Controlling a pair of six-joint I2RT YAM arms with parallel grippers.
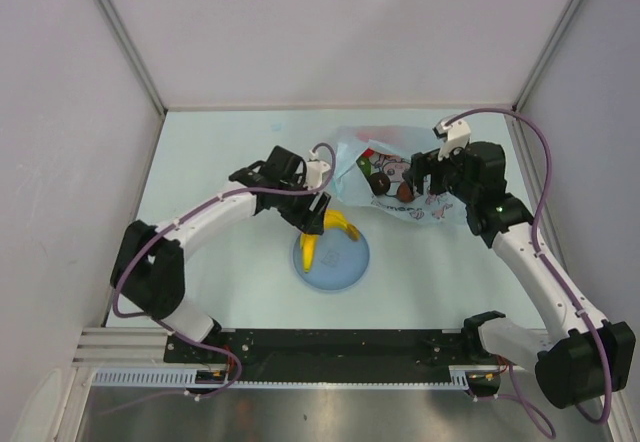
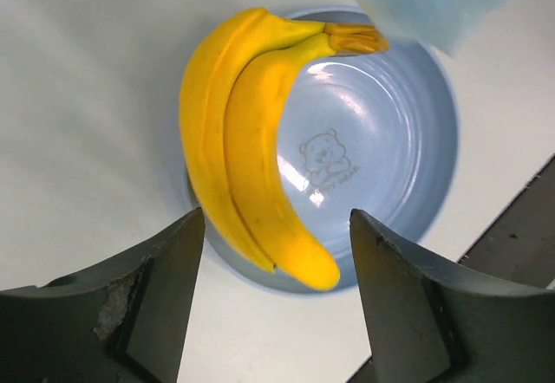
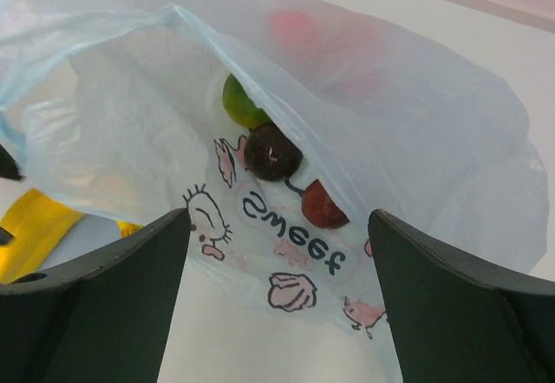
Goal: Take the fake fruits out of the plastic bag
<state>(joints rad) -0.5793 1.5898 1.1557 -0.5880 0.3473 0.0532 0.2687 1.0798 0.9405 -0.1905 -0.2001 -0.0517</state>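
The yellow banana (image 1: 322, 239) (image 2: 251, 140) lies on the round blue plate (image 1: 345, 264) (image 2: 408, 149). My left gripper (image 1: 312, 214) (image 2: 276, 305) is open and empty, just above the banana's end. The pale-blue plastic bag (image 1: 385, 177) (image 3: 390, 114) with its cartoon print lies behind the plate. Inside its mouth sit a green fruit (image 3: 243, 104), a small dark maroon fruit (image 1: 380, 183) (image 3: 272, 152) and a red fruit (image 1: 405, 191) (image 3: 324, 205). A reddish fruit (image 3: 295, 26) shows dimly through the film. My right gripper (image 1: 432, 190) (image 3: 277, 305) is open and empty at the bag's near right edge.
White enclosure walls stand close at the left, back and right. The black rail with both arm bases (image 1: 340, 347) runs along the near edge.
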